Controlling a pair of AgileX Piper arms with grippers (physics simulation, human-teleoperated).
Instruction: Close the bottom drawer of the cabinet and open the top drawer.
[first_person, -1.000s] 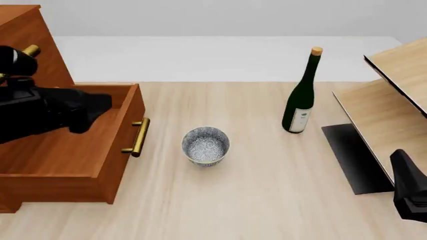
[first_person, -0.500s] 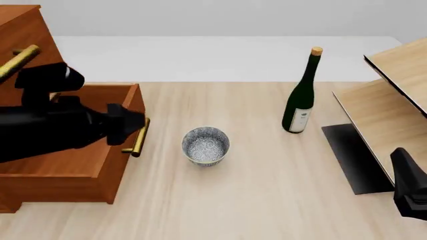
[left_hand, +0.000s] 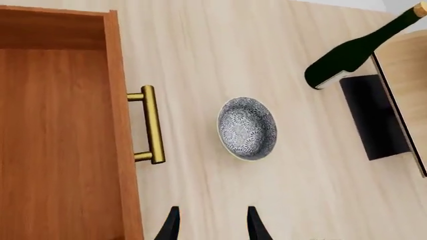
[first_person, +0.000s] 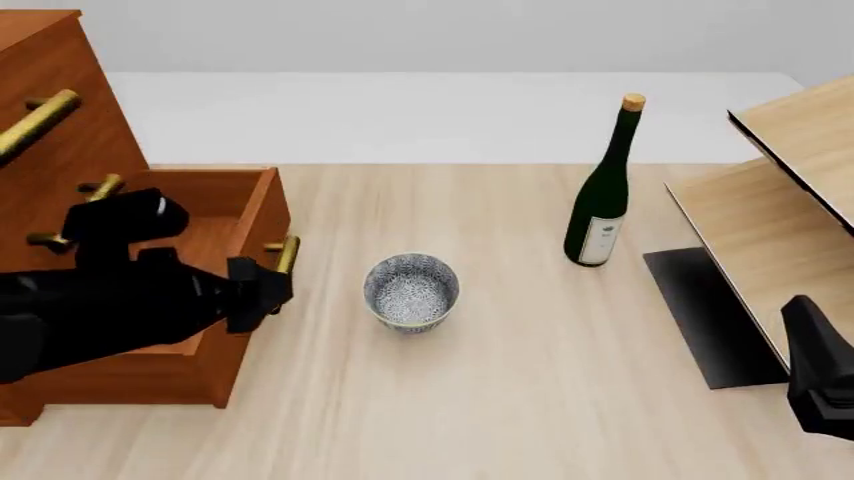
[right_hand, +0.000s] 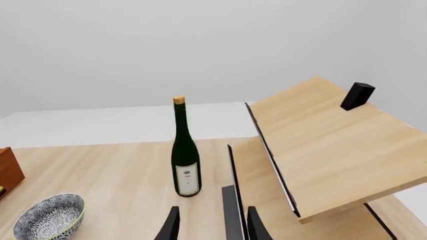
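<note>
Only the left wrist view shows the left gripper (left_hand: 210, 225) jaws parted beside the bottom drawer (left_hand: 60, 130).

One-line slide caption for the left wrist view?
Open left gripper above the pulled-out reddish-brown bottom drawer's brass bar handle and a patterned bowl.

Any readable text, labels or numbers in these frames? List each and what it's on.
Bottle label: white with small dark marks, too small to read in any view.
Bowl: blue-and-white pattern only, no text.
Cabinet, shelf unit: no markings.
Nothing legible anywhere.
</note>
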